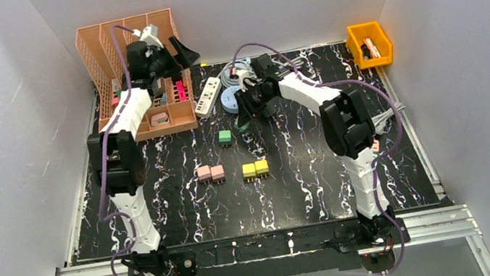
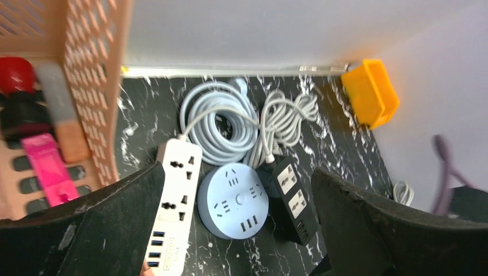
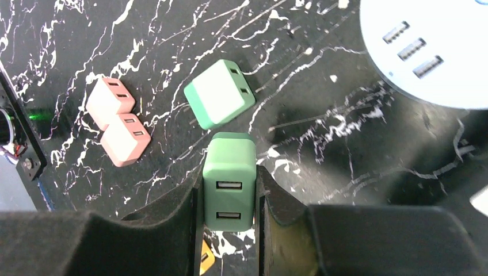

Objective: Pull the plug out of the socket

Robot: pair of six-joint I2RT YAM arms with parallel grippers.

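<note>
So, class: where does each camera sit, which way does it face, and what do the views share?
Top external: above and behind the bases, looking down on the table; the left arm and right arm show.
Left wrist: raised by the orange rack, facing down at the white strip and round blue socket; the open left pincer frames them.
Right wrist: low, facing down at the green plug its right pincer grips.
Shared: the round blue socket shows in all three.
</note>
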